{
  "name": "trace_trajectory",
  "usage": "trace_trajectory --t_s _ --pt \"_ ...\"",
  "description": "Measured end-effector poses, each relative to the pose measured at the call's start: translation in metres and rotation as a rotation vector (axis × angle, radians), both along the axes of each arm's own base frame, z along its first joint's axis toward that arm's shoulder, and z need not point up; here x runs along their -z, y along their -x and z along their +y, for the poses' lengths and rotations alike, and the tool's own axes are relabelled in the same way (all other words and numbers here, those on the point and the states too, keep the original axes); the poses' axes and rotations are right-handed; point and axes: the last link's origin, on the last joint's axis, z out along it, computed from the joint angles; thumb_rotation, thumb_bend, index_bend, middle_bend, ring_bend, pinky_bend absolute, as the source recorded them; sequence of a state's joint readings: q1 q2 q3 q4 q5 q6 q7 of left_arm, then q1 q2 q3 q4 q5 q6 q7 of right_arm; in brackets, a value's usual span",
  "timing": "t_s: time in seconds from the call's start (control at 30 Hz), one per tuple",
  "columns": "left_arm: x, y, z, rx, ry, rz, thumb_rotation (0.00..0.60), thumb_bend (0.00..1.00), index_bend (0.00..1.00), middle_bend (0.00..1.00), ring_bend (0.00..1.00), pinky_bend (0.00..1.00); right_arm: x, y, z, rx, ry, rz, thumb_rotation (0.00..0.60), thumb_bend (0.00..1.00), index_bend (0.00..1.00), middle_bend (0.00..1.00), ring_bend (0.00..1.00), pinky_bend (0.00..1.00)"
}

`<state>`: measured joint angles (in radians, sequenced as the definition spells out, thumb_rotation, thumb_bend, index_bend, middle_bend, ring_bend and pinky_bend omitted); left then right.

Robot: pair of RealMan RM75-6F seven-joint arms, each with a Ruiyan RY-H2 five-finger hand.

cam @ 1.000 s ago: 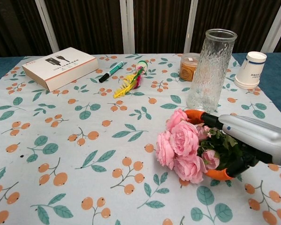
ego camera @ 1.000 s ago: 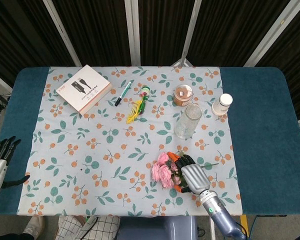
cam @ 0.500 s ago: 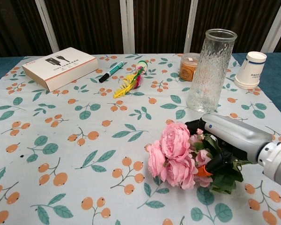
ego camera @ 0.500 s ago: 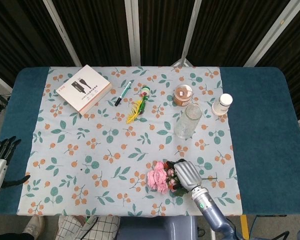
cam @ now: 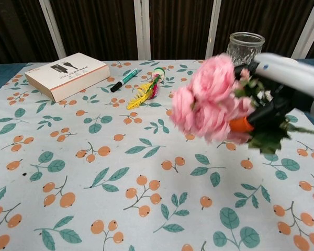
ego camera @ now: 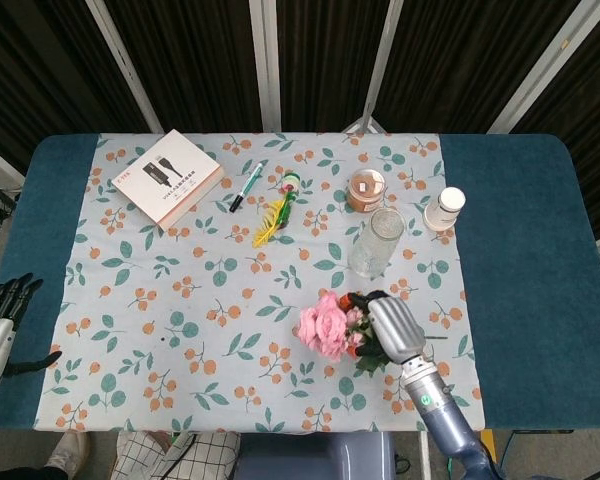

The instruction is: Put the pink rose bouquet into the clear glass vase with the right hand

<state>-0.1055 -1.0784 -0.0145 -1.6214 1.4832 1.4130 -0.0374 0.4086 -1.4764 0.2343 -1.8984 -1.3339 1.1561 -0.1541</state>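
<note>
My right hand (ego camera: 394, 330) grips the pink rose bouquet (ego camera: 326, 326) by its green leafy stem end. In the chest view the bouquet (cam: 209, 99) hangs well above the cloth, blooms pointing left and blurred, with the right hand (cam: 290, 78) at the right edge. The clear glass vase (ego camera: 375, 243) stands upright just beyond the bouquet. From the chest camera only the vase rim (cam: 246, 41) shows behind the flowers. My left hand (ego camera: 0, 318) rests at the table's left edge, fingers apart and holding nothing.
A white box (ego camera: 168, 176) lies at the back left, with a green marker (ego camera: 248, 186) and a feather toy (ego camera: 275, 212) beside it. A small orange-lidded jar (ego camera: 365, 190) and a paper cup (ego camera: 445, 208) stand behind the vase. The floral cloth (ego camera: 180, 300) covers the table's middle.
The right hand has lifted the bouquet off the cloth and carried it up and back toward the vase. The left hand has stayed still.
</note>
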Motion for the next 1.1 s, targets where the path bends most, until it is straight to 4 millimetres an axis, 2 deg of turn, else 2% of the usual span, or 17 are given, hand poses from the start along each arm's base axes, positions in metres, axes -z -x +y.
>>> trace_trajectory --t_s 0.23,0.4,0.57,0.67,0.83,0.97,1.1 --pt "0.001 -0.001 -0.001 -0.002 0.002 -0.01 0.6 0.0 0.0 0.0 0.0 0.0 -0.05 0.005 -0.03 0.151 0.095 -0.191 0.6 0.3 0.47 0.52 0.56 0.37" --pt "0.002 -0.001 -0.001 -0.002 0.005 -0.017 0.6 0.0 0.0 0.0 0.0 0.0 -0.091 0.009 -0.057 0.269 0.194 -0.425 0.6 0.3 0.47 0.52 0.56 0.37" --pt "0.002 -0.001 -0.001 -0.002 0.004 -0.017 0.6 0.0 0.0 0.0 0.0 0.0 -0.129 0.009 -0.082 0.305 0.333 -0.611 0.6 0.3 0.47 0.52 0.56 0.37" --pt "0.002 -0.001 -0.001 -0.005 0.005 -0.019 0.6 0.0 0.0 0.0 0.0 0.0 -0.144 0.006 -0.094 0.3 0.404 -0.711 0.6 0.3 0.47 0.52 0.56 0.37" --pt "0.004 -0.002 -0.001 -0.007 0.012 -0.02 0.6 0.0 0.0 0.0 0.0 0.0 -0.152 -0.004 -0.114 0.301 0.457 -0.889 0.6 0.31 0.47 0.52 0.56 0.37" --pt "0.004 -0.001 0.0 -0.012 0.014 -0.021 0.6 0.0 0.0 0.0 0.0 0.0 -0.15 -0.018 -0.13 0.307 0.455 -1.035 0.6 0.31 0.47 0.52 0.56 0.37" --pt "0.004 -0.001 0.0 -0.016 0.015 -0.025 0.6 0.0 0.0 0.0 0.0 0.0 -0.146 -0.032 -0.143 0.295 0.437 -1.095 0.6 0.31 0.47 0.52 0.56 0.37"
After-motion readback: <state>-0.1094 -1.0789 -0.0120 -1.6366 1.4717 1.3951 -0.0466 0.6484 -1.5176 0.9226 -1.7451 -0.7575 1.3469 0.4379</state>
